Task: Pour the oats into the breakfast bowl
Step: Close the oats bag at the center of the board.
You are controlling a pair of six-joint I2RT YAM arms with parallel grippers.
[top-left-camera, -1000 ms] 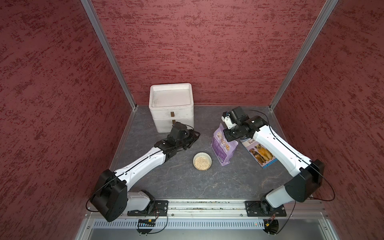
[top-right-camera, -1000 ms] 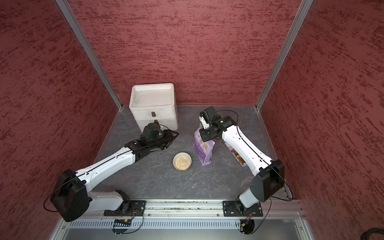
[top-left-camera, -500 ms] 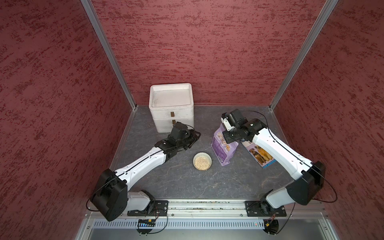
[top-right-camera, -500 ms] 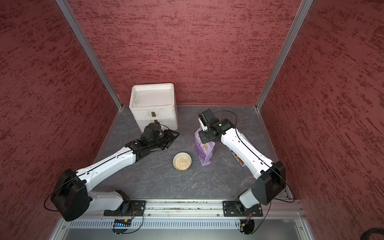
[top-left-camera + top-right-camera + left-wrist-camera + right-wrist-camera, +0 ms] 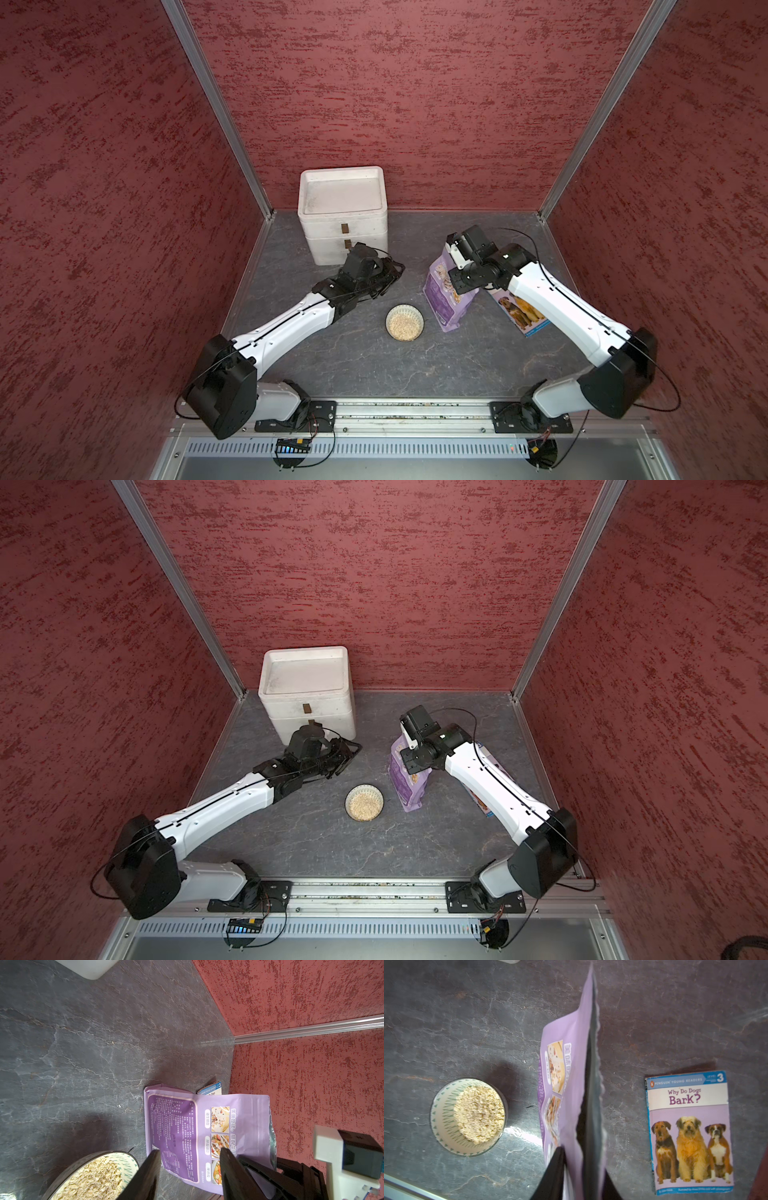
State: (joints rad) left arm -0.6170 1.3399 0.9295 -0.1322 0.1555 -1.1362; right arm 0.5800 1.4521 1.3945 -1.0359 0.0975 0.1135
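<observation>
Oats (image 5: 479, 1113), pale beige loose flakes, lie heaped in the small round white breakfast bowl with a green lattice pattern (image 5: 444, 1126). The bowl sits on the dark grey stone-look surface (image 5: 353, 365) between the two arms, so we judge the pour done or nearly done, with little left but to let go of the packet. Sweeping left to right across a top view, we first meet the white box with drawers (image 5: 343, 232) against the back wall, clear of the action and, as we read it, no part of the job. Just in front of it hangs the left end effector (image 5: 189, 1152), its fingers roughly half apart with nothing between them. We take it to be waiting out of the way, with its wrist camera looking across at bowl and packet. Next comes the bowl, and near it, but not touching, stands the lavender-purple stand-up pouch printed with food photos (image 5: 446, 299). It is upright on its base with the torn mouth uppermost, which keeps any remaining flakes inside, and its closeness to the bowl would have kept a pour short. The right end effector (image 5: 583, 1164) sits at the pouch's top, its fingers straddling the upper edge with only a narrow gap. The wrist view is blurred there, so we cannot tell whether they grip the film or merely flank it. Furthest right, a blue-edged paperback book with three dogs on its cover (image 5: 689, 1126) lies flat, apart from the pouch and partly under the right arm in both top views.
</observation>
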